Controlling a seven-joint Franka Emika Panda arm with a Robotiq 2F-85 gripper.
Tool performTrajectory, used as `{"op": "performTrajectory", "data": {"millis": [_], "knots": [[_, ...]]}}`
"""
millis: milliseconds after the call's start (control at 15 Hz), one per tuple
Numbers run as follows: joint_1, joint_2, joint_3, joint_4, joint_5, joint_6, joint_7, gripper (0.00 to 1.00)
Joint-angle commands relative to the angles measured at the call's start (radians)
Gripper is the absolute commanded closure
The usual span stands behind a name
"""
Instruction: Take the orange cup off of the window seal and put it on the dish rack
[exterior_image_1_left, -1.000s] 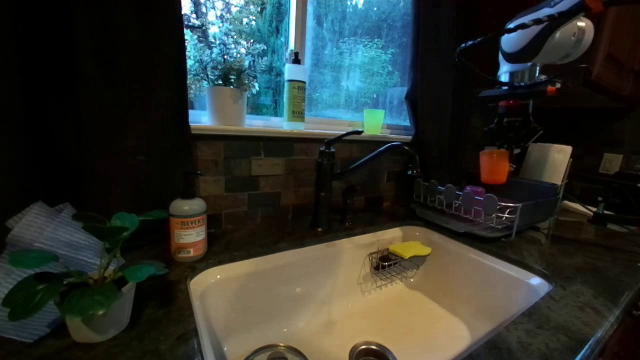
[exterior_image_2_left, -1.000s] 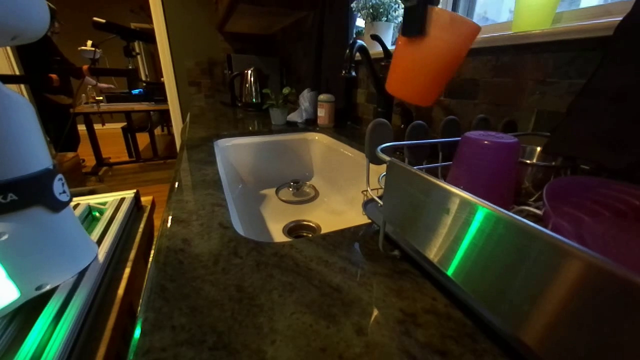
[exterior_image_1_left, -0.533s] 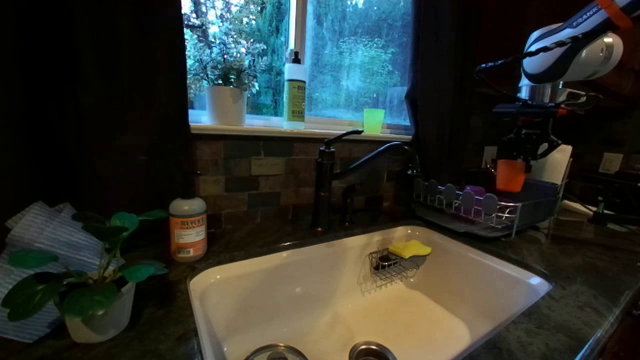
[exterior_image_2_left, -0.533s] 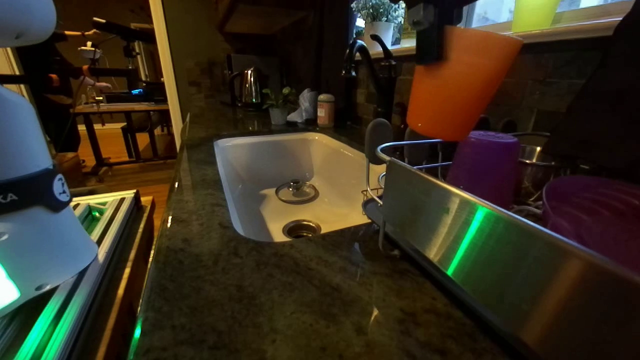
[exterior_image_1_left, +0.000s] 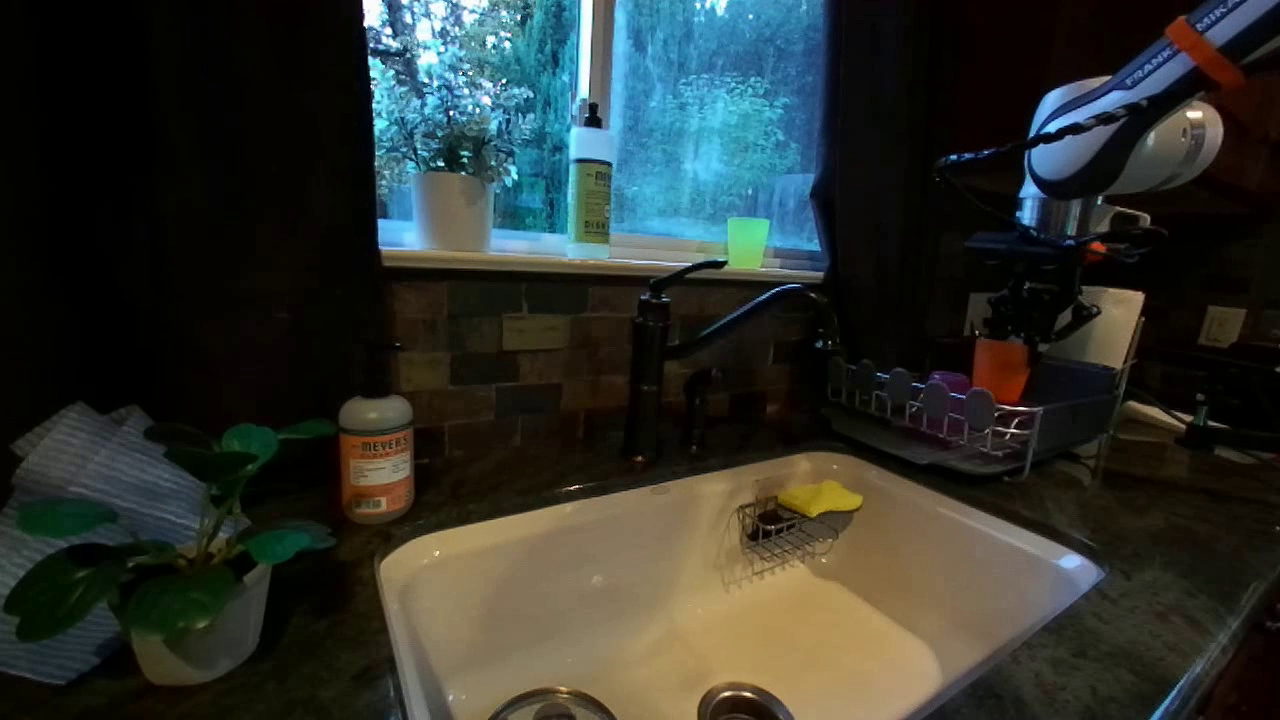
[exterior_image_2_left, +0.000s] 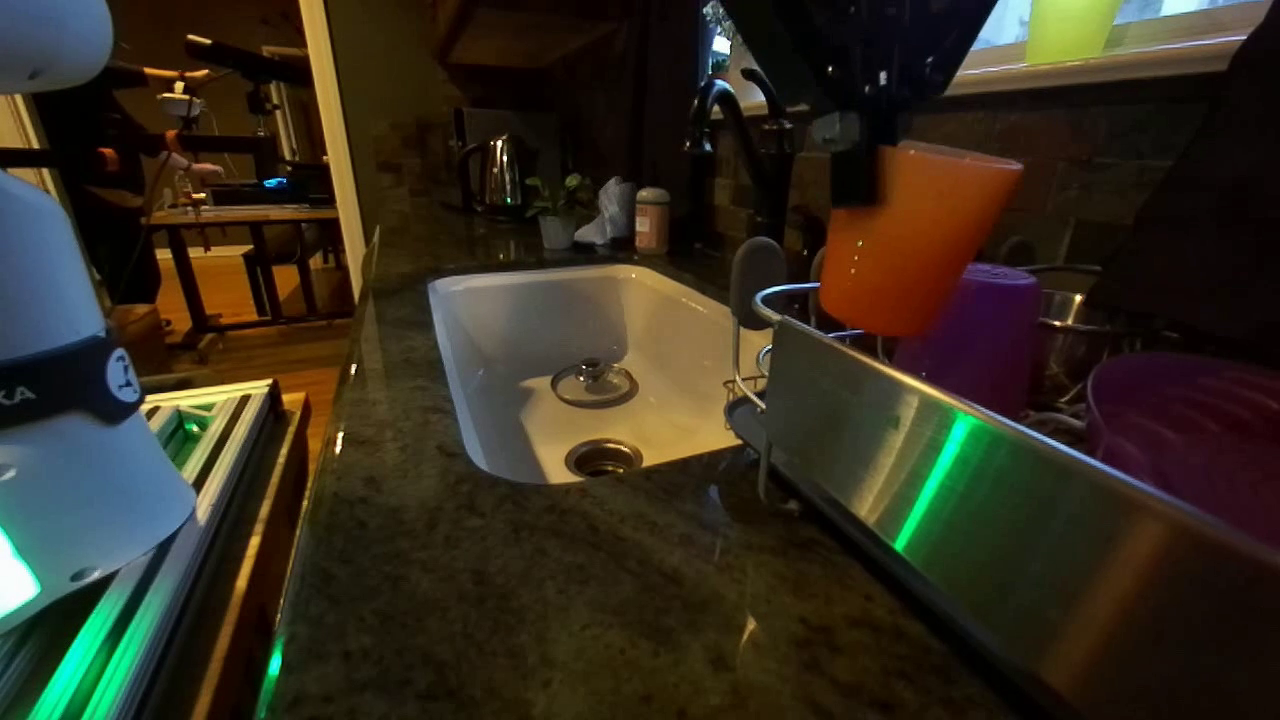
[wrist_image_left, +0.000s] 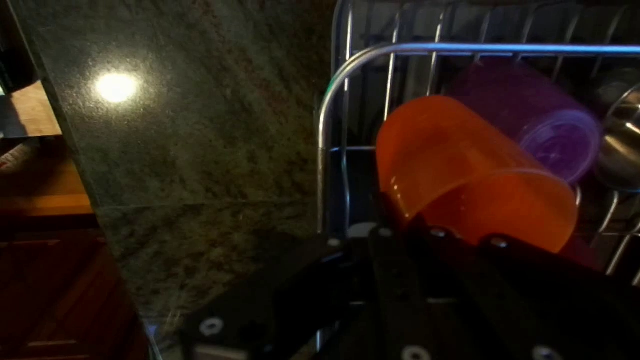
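Note:
The orange cup (exterior_image_1_left: 1001, 372) hangs from my gripper (exterior_image_1_left: 1022, 332), low over the sink-side end of the dish rack (exterior_image_1_left: 1078, 400). In an exterior view the cup (exterior_image_2_left: 925, 240) is tilted, its base about level with the rack's top rail (exterior_image_2_left: 785, 295). A dark fingertip (exterior_image_2_left: 855, 178) lies against its side near the rim. In the wrist view the jaws (wrist_image_left: 400, 220) pinch the cup's wall, one finger inside and one outside; the cup (wrist_image_left: 440, 145) overlaps the rack's corner (wrist_image_left: 332, 95). Whether its base touches the rack is hidden. The window seal (exterior_image_1_left: 660, 268) is away to the left.
A purple cup (exterior_image_2_left: 985, 330) stands upside down in the rack right beside the orange cup. A purple bowl-like item (exterior_image_2_left: 1190, 440) is also there. A green cup (exterior_image_1_left: 747, 243) stands on the window seal. The faucet (exterior_image_1_left: 652, 370) and white sink (exterior_image_1_left: 560, 520) lie beside the rack.
My gripper has carried the orange cup down, from above the rack to about its rim height, going right and then slightly back left in an exterior view. The grip is unchanged.

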Motion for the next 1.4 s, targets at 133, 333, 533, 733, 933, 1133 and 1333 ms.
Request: {"op": "performTrajectory", "data": {"millis": [133,333,533,733,933,1133,1333], "knots": [[0.016,0.06,0.003,-0.009,-0.004,0.026,0.068,0.99],[0.019,0.091,0.001,-0.005,-0.03,0.022,0.105,0.99],[0.015,0.109,-0.003,0.002,-0.096,0.002,0.174,0.99],[0.028,0.115,-0.011,0.005,-0.088,-0.001,0.183,0.68],[0.046,0.049,-0.007,-0.003,-0.044,-0.019,0.146,0.46],[0.075,-0.123,0.011,-0.039,-0.005,-0.054,0.056,0.24],[0.061,-0.083,0.03,0.011,-0.014,-0.045,0.012,0.03]]}}
